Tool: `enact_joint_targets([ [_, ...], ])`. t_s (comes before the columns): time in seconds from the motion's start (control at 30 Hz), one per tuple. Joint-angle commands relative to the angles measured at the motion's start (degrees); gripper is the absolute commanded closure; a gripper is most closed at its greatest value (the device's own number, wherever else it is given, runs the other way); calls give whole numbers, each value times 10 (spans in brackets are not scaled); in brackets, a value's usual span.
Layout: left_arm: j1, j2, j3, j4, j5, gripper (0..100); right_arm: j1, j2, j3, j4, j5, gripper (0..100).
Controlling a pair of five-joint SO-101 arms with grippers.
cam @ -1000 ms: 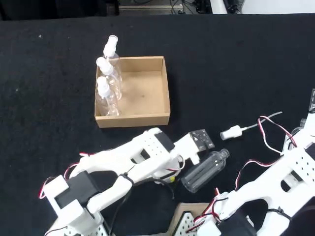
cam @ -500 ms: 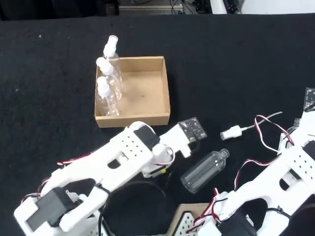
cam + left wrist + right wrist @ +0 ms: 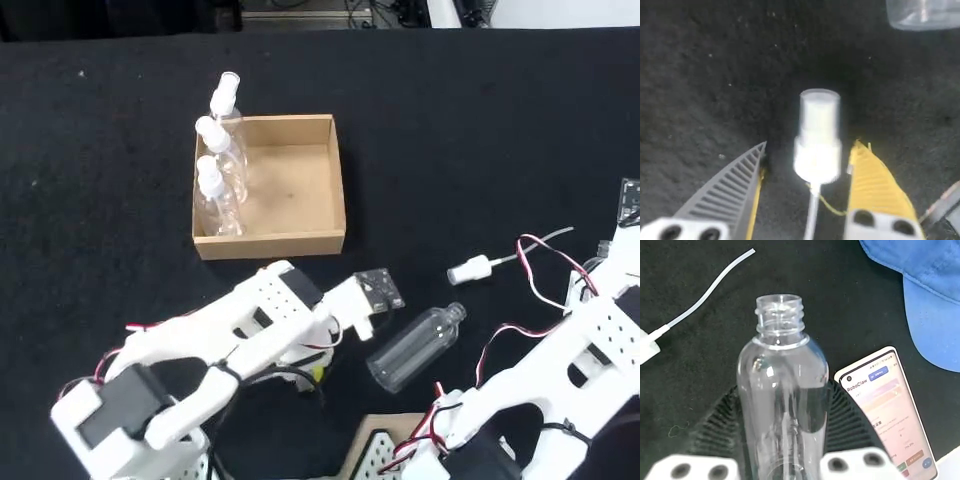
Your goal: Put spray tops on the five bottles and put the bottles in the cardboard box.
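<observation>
Now left gripper point(image 3: 810, 146) straddles the spray top point(image 3: 818, 135), jaws apart — close on its collar. Right gripper point(image 3: 782, 412) clamps bottle point(image 3: 782, 365).

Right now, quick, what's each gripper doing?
Left gripper: open, fingers either side of a spray top.
Right gripper: shut on an uncapped bottle.

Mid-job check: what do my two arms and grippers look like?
Both the left arm and right arm are white shells with black motor blocks and loose red, white and black wires. Left gripper: one grey ribbed finger, one yellow. Right gripper: black ribbed fingers.
</observation>
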Motion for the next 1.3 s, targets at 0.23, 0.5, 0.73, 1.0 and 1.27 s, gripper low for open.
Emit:
enact_joint_targets([
  [0.23,-8,32,-7,-28,-6,860,-10,-32,-10,3,-4,988],
  [0.5,-21,31,-45,7,-6,966,-14,-32,-14,4,-4,988],
  [0.73,-17,31,-135,119,-4,970,-15,-32,-79,75,-5,988],
  [1.0,-65,-10,-220,210,-3,970,-66,-33,-88,93,-91,988],
  [1.27,-120,-251,-225,228,32,970,-158,-128,-39,111,-183,988],
])
